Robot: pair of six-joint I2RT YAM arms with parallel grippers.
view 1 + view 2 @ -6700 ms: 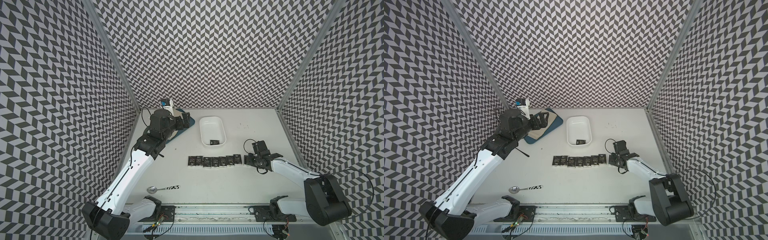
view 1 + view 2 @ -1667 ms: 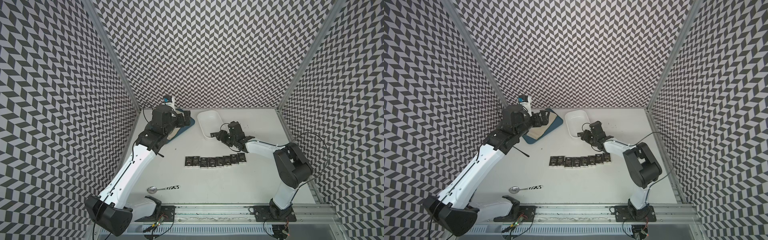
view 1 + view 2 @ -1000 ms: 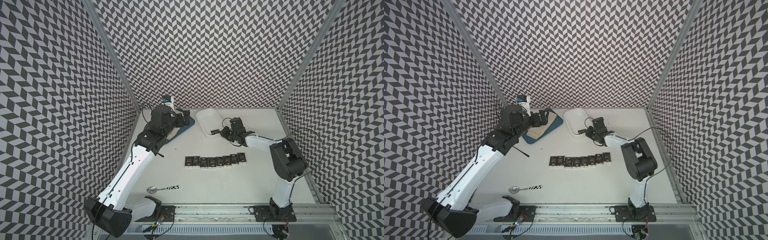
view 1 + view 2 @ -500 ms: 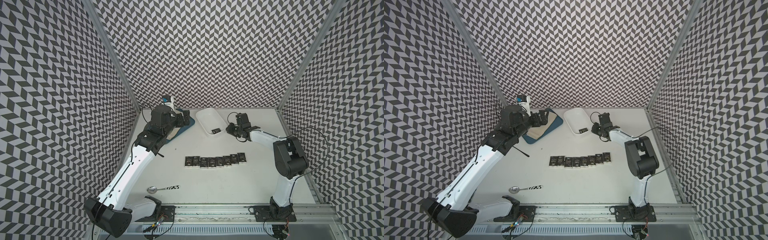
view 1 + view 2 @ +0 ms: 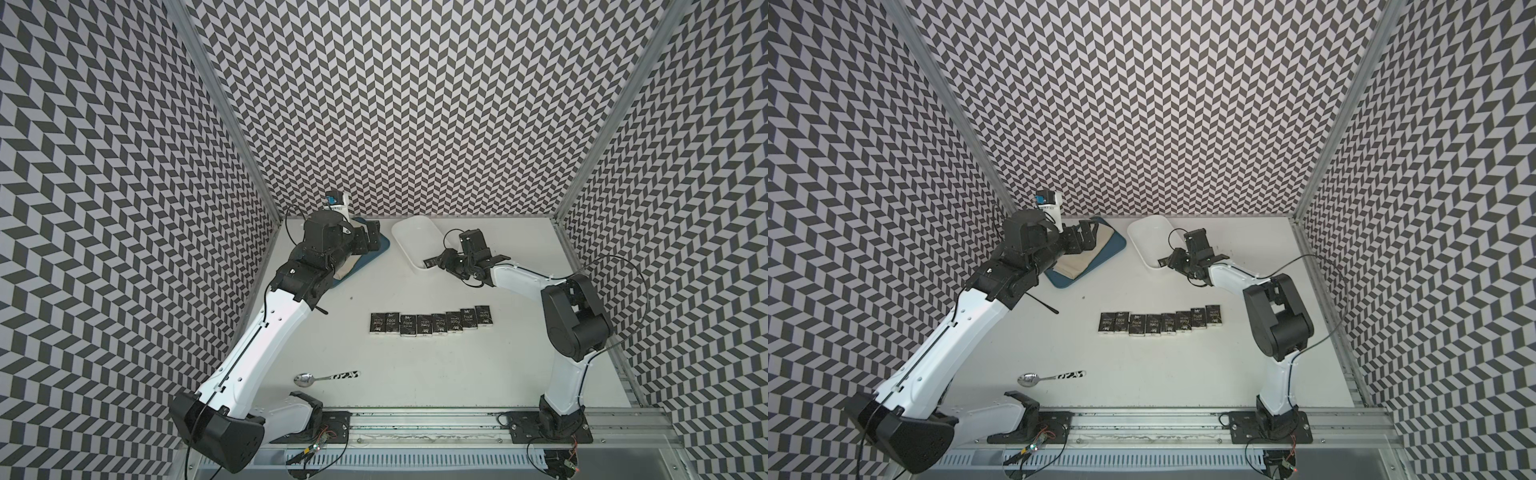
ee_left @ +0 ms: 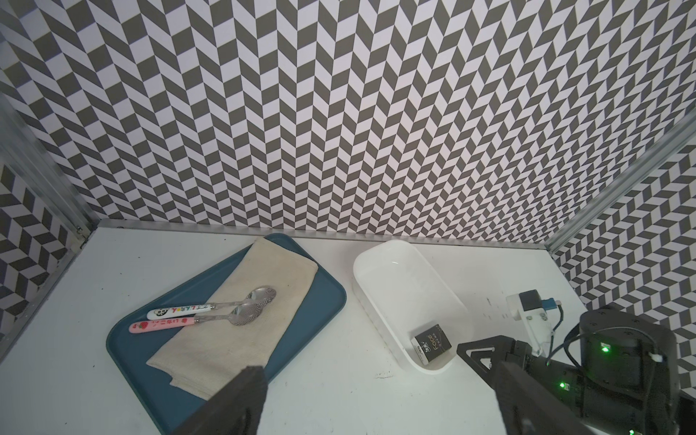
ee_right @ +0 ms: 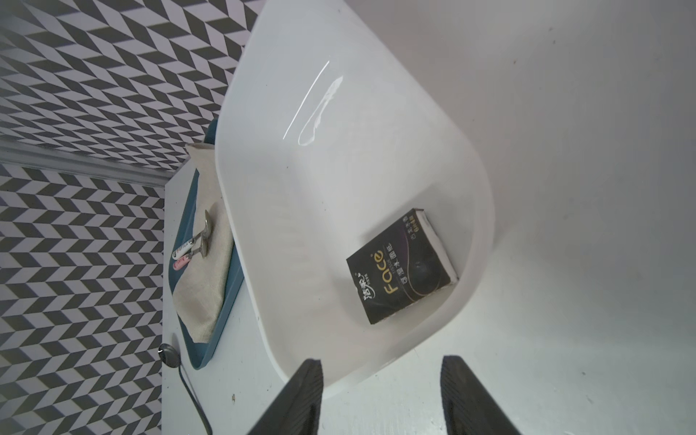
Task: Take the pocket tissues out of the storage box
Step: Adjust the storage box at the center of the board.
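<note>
The white storage box [image 5: 409, 232] [image 5: 1146, 237] lies at an angle at the back of the table. One black "Face" packet of pocket tissues [image 7: 401, 277] [image 6: 433, 342] lies flat in its near corner. Several more packets [image 5: 430, 324] [image 5: 1160, 322] lie in a row on the table in front. My right gripper [image 7: 382, 365] [image 5: 446, 264] sits just outside the box's near end, open, holding nothing. My left gripper [image 6: 380, 374] [image 5: 370, 237] hovers over the blue tray, open and empty.
A blue tray [image 6: 324, 297] with a beige cloth [image 6: 241, 324] and two spoons [image 6: 211, 314] lies left of the box. Another spoon [image 5: 326, 377] lies near the table's front. Patterned walls close the back and both sides.
My right gripper's jaws have spread wider, and it has moved from the row of packets to the box's near end. The packet in the box has stayed put. The left arm has not moved.
</note>
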